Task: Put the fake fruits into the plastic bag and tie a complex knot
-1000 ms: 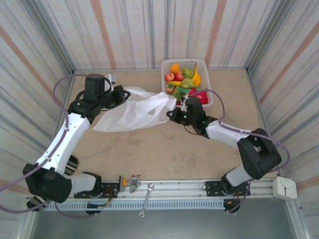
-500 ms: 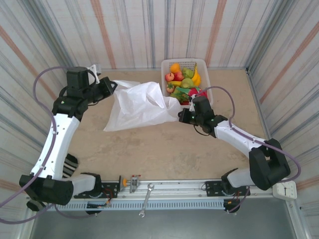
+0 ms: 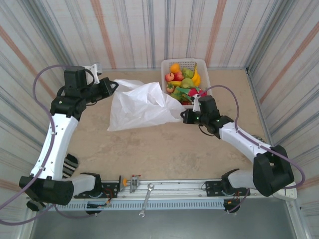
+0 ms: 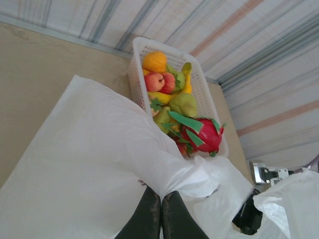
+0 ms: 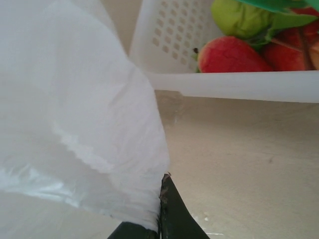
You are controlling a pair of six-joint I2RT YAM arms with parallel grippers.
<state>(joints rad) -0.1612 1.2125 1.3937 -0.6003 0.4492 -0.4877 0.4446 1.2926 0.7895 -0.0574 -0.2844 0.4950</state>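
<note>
White plastic bag (image 3: 140,106) hangs between left tool (image 3: 114,85), right tool (image 3: 184,116); both pinch it.

No writing, label, brand mark, number or sign can be read on anything in these views.
</note>
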